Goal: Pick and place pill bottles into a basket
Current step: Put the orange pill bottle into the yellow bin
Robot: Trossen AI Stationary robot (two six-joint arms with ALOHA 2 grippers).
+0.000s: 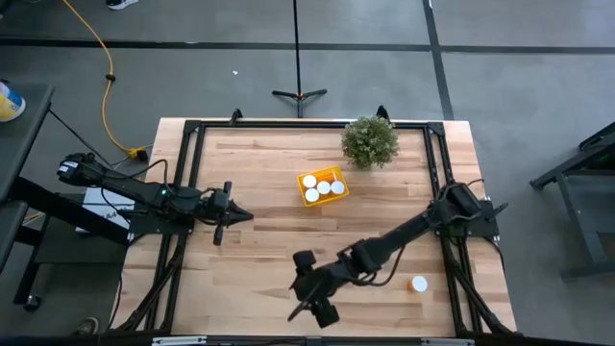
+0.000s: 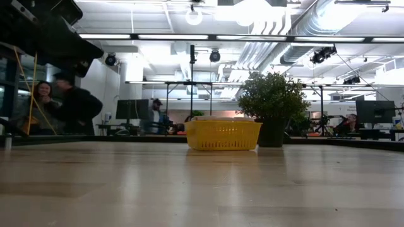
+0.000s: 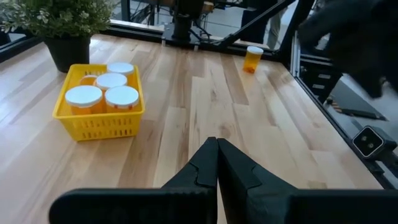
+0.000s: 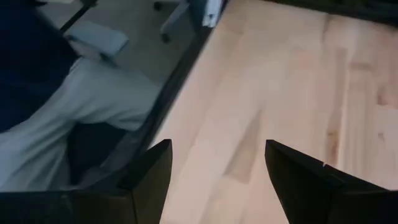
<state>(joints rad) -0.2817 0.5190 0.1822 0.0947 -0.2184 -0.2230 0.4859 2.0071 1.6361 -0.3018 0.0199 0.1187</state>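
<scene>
The yellow basket point(image 1: 322, 185) stands on the table's far middle, next to the potted plant point(image 1: 370, 141). It holds several white-capped orange pill bottles point(image 3: 106, 87) standing upright. It also shows in the low view point(image 2: 222, 134). One more pill bottle point(image 1: 419, 284) stands on the table near the right front, and shows in the left wrist view point(image 3: 253, 59). My left gripper point(image 1: 235, 213) is shut and empty at the table's left, pointing toward the basket. My right gripper point(image 1: 309, 300) is open and empty over the table's near edge, well left of the lone bottle. Its fingers point(image 4: 155, 174) stand wide apart over bare wood.
A black frame runs round the table's edges point(image 1: 192, 130). A person's light trousers point(image 4: 74, 118) show just beyond the near edge under my right gripper. People stand in the room behind the table point(image 2: 63, 104).
</scene>
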